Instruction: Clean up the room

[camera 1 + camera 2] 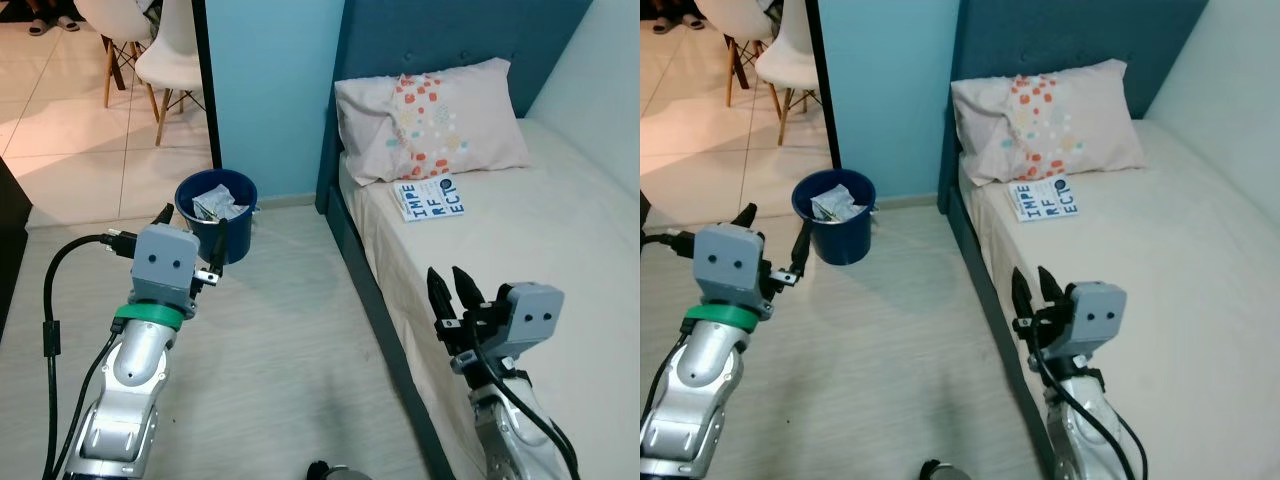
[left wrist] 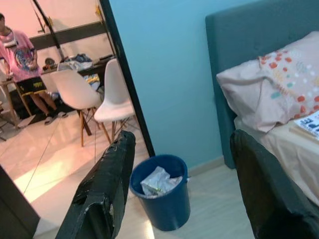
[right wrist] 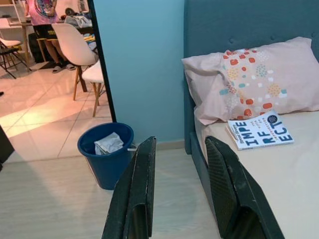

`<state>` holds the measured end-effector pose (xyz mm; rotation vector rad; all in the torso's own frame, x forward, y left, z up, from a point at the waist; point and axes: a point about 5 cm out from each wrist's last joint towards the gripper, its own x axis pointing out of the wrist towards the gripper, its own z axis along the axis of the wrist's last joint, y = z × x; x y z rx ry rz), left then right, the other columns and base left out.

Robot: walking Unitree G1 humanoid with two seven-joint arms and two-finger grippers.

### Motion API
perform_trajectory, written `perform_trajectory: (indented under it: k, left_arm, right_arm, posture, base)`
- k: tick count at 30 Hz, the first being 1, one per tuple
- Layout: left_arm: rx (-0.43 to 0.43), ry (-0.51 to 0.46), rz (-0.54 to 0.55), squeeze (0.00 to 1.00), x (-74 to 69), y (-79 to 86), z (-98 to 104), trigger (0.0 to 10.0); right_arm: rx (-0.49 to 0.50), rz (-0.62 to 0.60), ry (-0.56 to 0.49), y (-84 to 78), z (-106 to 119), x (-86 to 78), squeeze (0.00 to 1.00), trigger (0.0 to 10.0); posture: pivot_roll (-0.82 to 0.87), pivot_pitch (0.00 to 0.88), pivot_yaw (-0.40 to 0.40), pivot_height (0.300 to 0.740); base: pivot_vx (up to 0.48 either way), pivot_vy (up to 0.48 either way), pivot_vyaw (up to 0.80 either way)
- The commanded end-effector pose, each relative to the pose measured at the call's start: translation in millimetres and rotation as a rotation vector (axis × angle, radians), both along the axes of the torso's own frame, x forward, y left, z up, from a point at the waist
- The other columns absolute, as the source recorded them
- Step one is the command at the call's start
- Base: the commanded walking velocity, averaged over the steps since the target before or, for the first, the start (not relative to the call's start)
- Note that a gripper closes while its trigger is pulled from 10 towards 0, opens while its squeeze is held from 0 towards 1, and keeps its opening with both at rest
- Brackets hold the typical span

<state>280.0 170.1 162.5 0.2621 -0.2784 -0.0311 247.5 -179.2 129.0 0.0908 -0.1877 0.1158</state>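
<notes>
The pillow runs off the picture's edge in the left wrist view, and so does the book, of which a corner shows. The crumpled paper in the bin is too small to read. The person in the far room is cut off at the frame edge. A dark round object on the floor is cropped and cannot be identified.

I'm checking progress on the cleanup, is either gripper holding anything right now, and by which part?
Nothing is held. The left gripper and right gripper both have open, empty fingers.
</notes>
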Motion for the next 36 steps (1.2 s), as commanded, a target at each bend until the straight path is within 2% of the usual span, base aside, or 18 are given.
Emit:
perform_trajectory:
  k: [1,16,36]
  left_arm:
    - [0.004,0.019,0.006,0.0,-0.5,2.0,0.0,10.0]
    - [-0.012,0.038,0.011,0.0,-3.6,-0.3,0.6,10.0]
    - [-0.014,0.053,0.005,0.0,-4.5,-2.9,0.6,10.0]
  right_arm:
    - [-0.007,-0.005,0.021,-0.3,0.1,-2.5,0.0,10.0]
    - [0.011,-0.035,0.013,-5.7,9.6,-0.3,0.0,10.0]
    - [0.015,-0.018,0.028,-1.3,8.7,-2.3,0.0,10.0]
  posture:
    - [-0.17,0.0,-0.003,0.74]
    - [-0.17,0.0,-0.011,0.74]
    - [-0.17,0.005,-0.009,0.74]
  base:
    - [0.0,0.0,0.0]
    - [0.0,0.0,0.0]
    - [0.0,0.0,0.0]
